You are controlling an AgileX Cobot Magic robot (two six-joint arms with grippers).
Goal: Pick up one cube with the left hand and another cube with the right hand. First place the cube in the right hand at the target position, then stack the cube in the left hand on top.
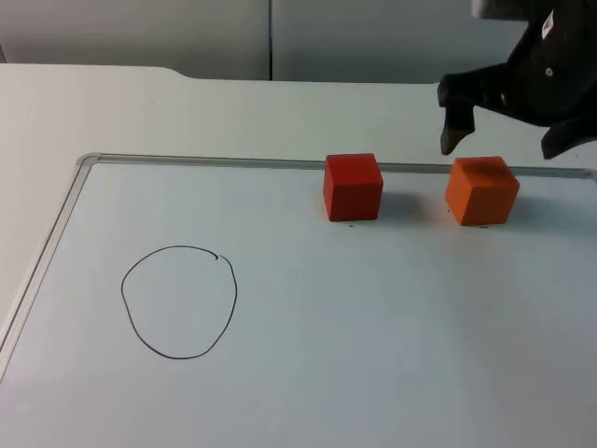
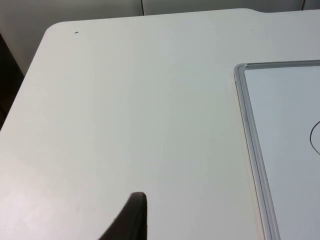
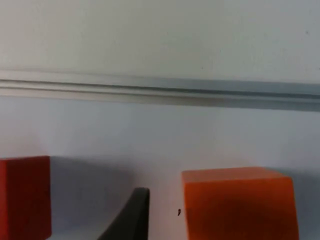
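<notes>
On the left of the whiteboard (image 1: 298,373) a hand-drawn circle (image 1: 179,301) marks what I take to be the target position; nothing lies inside it. The left gripper's fingertip (image 2: 131,220) hovers over bare white table (image 2: 125,110) just off the board's left frame; this arm waits, and I cannot tell whether its fingers are apart or together.

Further right, near the far edge of the board, sits the red cube (image 1: 353,187), flat on one face with a slightly lighter top. Right of it, with a clear gap between the 2, stands the orange cube (image 1: 481,190), set nearly square to the board so one flat face faces the near side.

Both look like small, stiff, matte blocks with sharp edges and no gloss; I judge them light and rigid, unlikely to deform or break, and not especially slippery. The sensible hold is across 2 opposite side faces at mid-height, fingers square to the faces, so the orange one calls for hardly any wrist turn.

The right gripper (image 1: 508,140) hangs above and just beyond the orange cube, fingers spread wide and holding nothing, 1 tip pointing down at the board's far frame.
</notes>
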